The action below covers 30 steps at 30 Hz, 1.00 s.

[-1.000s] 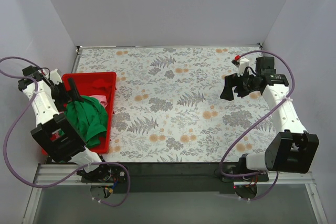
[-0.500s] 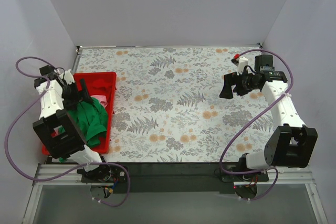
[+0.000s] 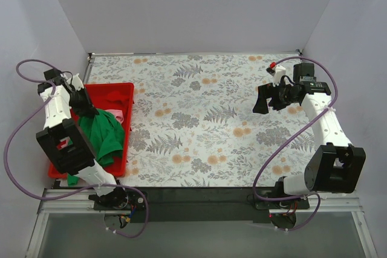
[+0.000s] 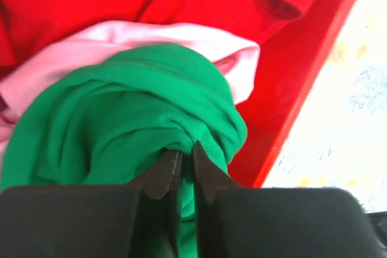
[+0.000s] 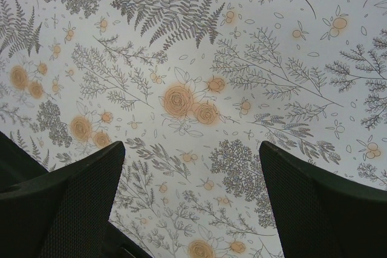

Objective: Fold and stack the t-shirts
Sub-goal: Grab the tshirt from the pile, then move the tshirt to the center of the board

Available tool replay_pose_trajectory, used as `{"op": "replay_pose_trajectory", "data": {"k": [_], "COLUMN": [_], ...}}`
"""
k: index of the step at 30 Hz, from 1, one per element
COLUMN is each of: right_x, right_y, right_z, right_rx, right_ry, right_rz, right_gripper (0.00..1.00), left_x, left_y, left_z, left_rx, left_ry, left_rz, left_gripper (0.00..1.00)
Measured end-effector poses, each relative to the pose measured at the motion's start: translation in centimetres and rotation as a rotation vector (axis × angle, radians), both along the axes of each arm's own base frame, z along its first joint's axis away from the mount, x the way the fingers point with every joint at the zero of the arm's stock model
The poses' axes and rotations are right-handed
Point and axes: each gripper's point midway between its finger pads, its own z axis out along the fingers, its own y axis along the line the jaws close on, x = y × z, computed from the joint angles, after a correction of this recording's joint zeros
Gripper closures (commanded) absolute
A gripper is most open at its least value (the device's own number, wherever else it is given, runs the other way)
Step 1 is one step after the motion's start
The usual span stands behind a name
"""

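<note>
Top external view: the green t-shirt (image 3: 101,137) lies crumpled in the red tray (image 3: 129,131) at the left edge of the worktop (image 3: 199,119). Its long axis runs near to far along the tray, and no neckline or hem shows to tell which end is which. The pink t-shirt (image 3: 117,115) peeks out beside its far right end, and a red cloth (image 3: 112,96) fills the tray's far part. The left gripper (image 3: 86,110) sits at the green heap's far end; from this view its jaws cannot be made out. Left wrist view shows them: pinched nearly together on a fold of the green t-shirt, which bulges up over the pink one beneath. The right gripper (image 3: 266,102) hangs well apart, over the worktop's right side, and the right wrist view shows its fingers spread wide with the fern and orange-flower print showing between them. Plain pale walls (image 3: 193,4) close the worktop in on three sides
</note>
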Motion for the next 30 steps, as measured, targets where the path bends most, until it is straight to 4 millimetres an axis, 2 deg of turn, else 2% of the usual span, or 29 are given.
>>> {"op": "replay_pose_trajectory", "data": {"k": [3,6,10,14,18,24,28,30], "right_x": [0.0,0.0,-0.2,-0.3,-0.3,-0.4,-0.4,-0.4], "right_y": [0.0,0.0,0.0,0.1,0.2,0.2,0.2,0.1], "right_z": [0.0,0.2,0.6,0.9,1.0,1.0,1.1,1.2], "right_rx": [0.000,-0.001,-0.001,0.004,0.008,0.010,0.009,0.009], "right_ry": [-0.001,-0.007,-0.022,-0.031,-0.032,-0.032,-0.034,-0.038], "right_rz": [0.000,0.001,0.001,0.005,0.007,0.007,0.006,0.003], "right_gripper": [0.02,0.02,0.02,0.02,0.02,0.02,0.01,0.01], "left_x": [0.4,1.0,2.4,3.3,3.9,3.3,2.4,1.8], "left_y": [-0.3,-0.8,-1.7,-3.8,-8.2,-17.7,-22.7,-25.0], "left_z": [1.8,4.4,10.0,16.4,22.7,31.7,36.7,38.3], "left_rx": [-0.006,-0.014,-0.027,-0.049,-0.079,-0.188,-0.294,-0.363], "left_ry": [-0.044,-0.107,-0.253,-0.419,-0.594,-0.845,-0.977,-1.013], "left_rz": [-0.018,-0.048,-0.108,-0.197,-0.321,-0.544,-0.665,-0.720], "left_gripper": [1.00,1.00,1.00,1.00,1.00,1.00,1.00,1.00]}}
